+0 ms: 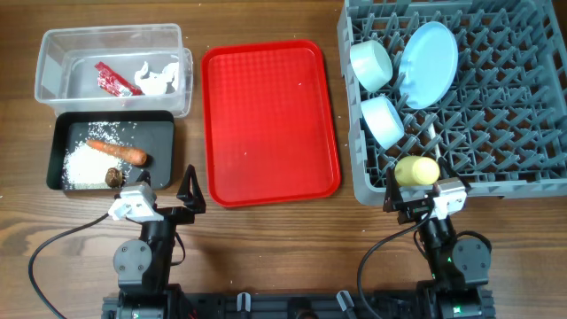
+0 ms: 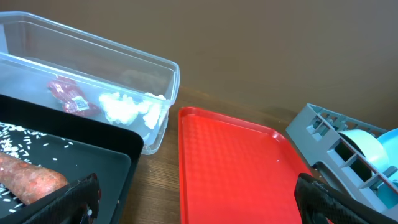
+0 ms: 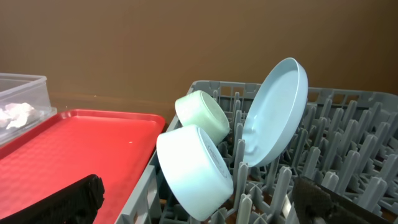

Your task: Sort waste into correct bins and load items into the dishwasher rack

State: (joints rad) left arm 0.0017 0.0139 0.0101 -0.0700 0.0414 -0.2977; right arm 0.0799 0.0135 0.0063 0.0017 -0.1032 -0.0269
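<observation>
Our left end effector and right end effector both gaped wide and empty at six o'clock. The bowls, plate and yellow cup sat in the dishwasher rack at two o'clock.

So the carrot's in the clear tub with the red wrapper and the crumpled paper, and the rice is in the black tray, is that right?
Not quite. The carrot lies in the black tray beside the rice, not in the clear tub; the overhead view shows it. The red wrapper and crumpled paper are in the tub, as you said.
</observation>
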